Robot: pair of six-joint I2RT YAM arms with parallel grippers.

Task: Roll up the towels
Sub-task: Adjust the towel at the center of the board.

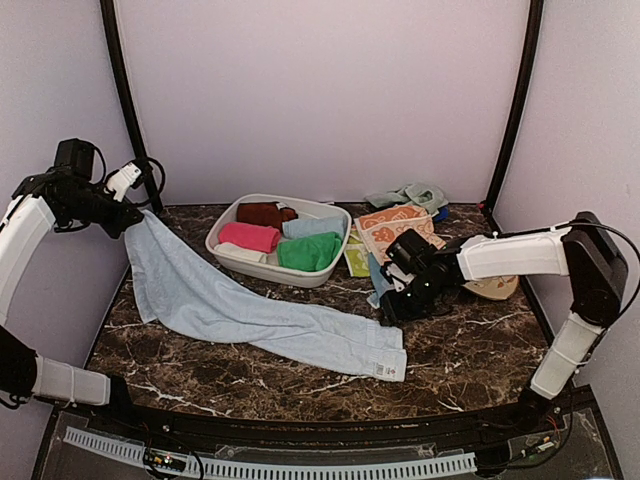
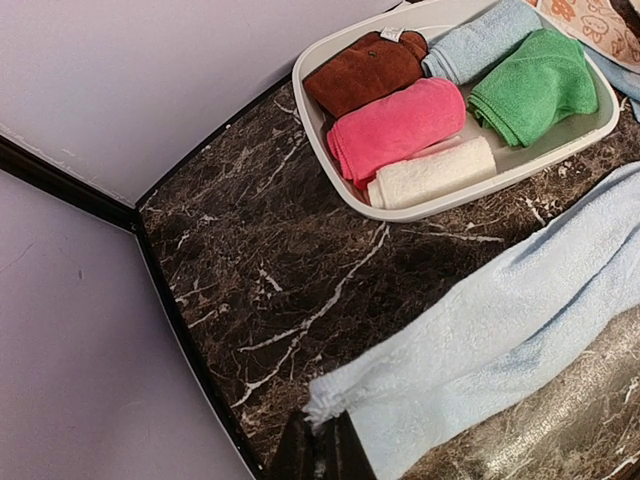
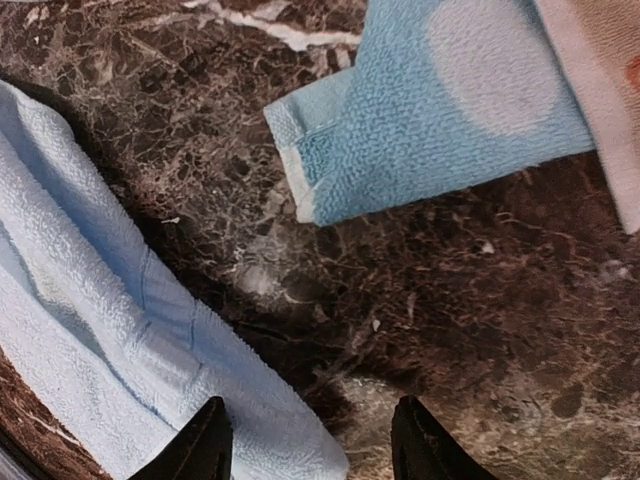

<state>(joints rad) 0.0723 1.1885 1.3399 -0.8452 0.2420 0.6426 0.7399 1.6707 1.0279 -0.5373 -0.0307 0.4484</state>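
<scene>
Jaws parted, the right end effector (image 3: 315,450) is hovering over the worktop (image 3: 470,300), one fingertip (image 3: 205,445) overlapping a pale blue towel (image 3: 90,330).

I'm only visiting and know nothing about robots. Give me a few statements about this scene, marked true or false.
1. The left gripper is shut on a corner of the long pale blue towel. True.
2. The right gripper clamps the same towel. False: its jaws stand open and hold nothing.
3. The white basin holds rolled towels, including a green towel. True.
4. The long pale blue towel is rolled up. False: it lies stretched across the table.
</scene>
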